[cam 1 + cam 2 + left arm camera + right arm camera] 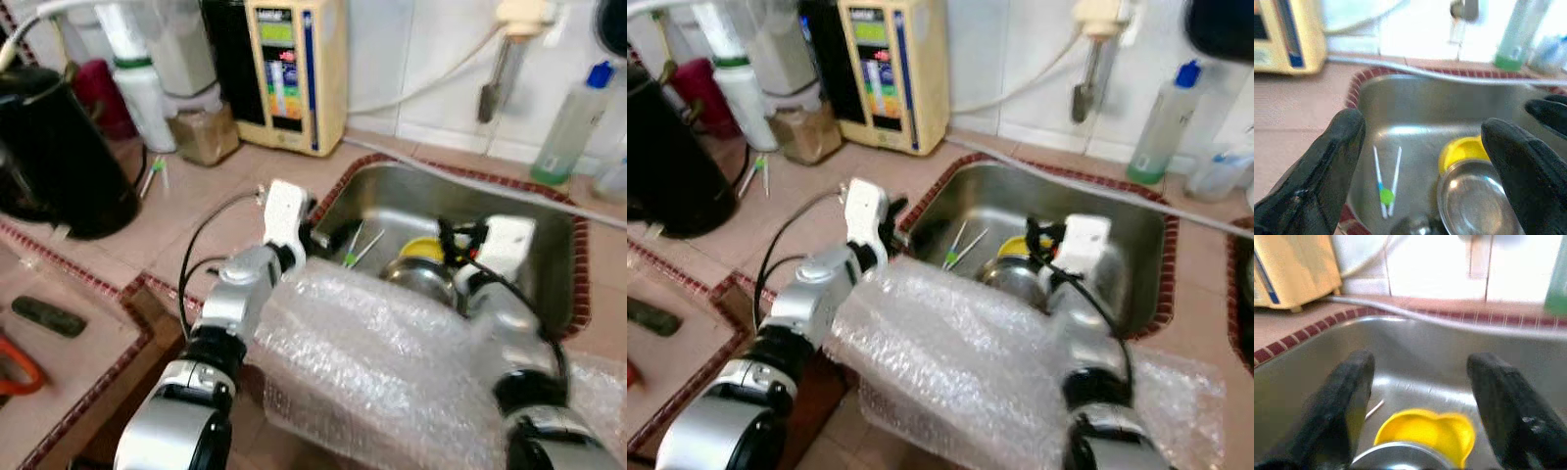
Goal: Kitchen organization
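A steel sink [402, 201] is set into the tiled counter. In it lie a yellow dish [423, 248], a steel bowl [419, 276] overlapping it, and a pair of white sticks with a green joint [1386, 183]. My left gripper [315, 238] hovers at the sink's near-left rim, open, its fingers [1327, 166] spread wide with nothing between them. My right gripper [453, 245] hangs over the yellow dish [1425, 431] and bowl, also open and empty. Bubble wrap [372, 362] lies beneath both forearms and hides the sink's near edge.
A black kettle [49, 147] stands at the left, with a jar [201, 127] and a cream appliance [294, 69] behind the sink's left corner. A tap [505, 59] and a green-tinted bottle [573, 122] sit at the back right. A dark object [47, 315] lies on the lower left counter.
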Robot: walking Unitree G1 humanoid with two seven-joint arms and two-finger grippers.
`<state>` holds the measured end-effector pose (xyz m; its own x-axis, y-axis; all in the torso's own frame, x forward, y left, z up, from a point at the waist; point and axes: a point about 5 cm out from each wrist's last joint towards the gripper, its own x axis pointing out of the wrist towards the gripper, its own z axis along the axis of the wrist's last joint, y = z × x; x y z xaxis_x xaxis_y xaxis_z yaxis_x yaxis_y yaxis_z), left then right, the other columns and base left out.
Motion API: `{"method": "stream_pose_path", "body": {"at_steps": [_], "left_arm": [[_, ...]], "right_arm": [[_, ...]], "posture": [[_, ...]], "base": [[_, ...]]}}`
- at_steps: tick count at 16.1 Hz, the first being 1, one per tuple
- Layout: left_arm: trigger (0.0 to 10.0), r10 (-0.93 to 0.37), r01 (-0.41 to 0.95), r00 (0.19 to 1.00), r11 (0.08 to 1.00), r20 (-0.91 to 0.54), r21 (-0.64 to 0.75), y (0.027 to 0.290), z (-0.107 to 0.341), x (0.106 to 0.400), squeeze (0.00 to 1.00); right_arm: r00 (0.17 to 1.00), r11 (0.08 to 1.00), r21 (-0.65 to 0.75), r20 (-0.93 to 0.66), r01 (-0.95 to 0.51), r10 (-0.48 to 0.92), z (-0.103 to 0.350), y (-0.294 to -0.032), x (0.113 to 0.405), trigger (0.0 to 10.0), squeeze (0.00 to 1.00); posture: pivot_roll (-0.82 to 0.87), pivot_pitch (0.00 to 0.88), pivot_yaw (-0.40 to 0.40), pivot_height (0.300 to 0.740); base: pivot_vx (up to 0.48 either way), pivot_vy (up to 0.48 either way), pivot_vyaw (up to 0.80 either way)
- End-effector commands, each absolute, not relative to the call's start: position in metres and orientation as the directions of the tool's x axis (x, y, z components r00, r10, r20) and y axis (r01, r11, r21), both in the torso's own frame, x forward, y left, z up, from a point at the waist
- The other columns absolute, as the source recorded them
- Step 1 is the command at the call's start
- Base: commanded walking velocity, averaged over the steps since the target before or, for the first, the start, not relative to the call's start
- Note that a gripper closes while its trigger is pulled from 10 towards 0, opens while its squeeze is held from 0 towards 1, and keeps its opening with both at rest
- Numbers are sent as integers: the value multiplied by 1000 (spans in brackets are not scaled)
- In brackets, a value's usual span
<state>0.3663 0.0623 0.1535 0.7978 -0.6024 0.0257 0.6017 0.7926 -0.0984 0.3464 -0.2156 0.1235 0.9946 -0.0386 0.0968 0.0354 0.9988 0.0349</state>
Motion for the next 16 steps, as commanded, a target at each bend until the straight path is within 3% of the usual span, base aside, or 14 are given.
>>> {"method": "stream_pose_path", "body": {"at_steps": [1, 4, 7, 10, 16], "left_arm": [[10000, -535, 542, 840, 834, 91, -104, 71, 159, 364, 1000], [10000, -527, 541, 833, 839, 166, -51, 77, 167, 354, 1000], [10000, -418, 435, 885, 899, 204, -47, 98, 168, 339, 1000], [10000, -313, 318, 939, 948, 144, -18, 115, 155, 320, 1000], [10000, -245, 241, 968, 967, 51, 79, 140, 141, 294, 1000]], "right_arm": [[985, 1000, -11, 171, 11, -9, 141, -220, 339, 10000, 1000], [971, 998, -54, 239, -14, 26, 155, -220, 321, 10000, 1000], [960, 998, -56, 281, 18, -1, 167, -218, 291, 10000, 1000], [957, 995, -103, 288, 5, 25, 178, -209, 264, 10000, 1000], [983, 990, -142, 183, 4, 22, 172, -212, 233, 10000, 1000]], "posture": [[-42, 0, 73, 740], [-53, 0, 64, 740], [-62, 0, 57, 740], [-68, 0, 56, 740], [-66, 0, 60, 740]], "base": [[0, 0, 0], [0, 0, 0], [0, 0, 0], [0, 0, 0], [0, 0, 0]]}}
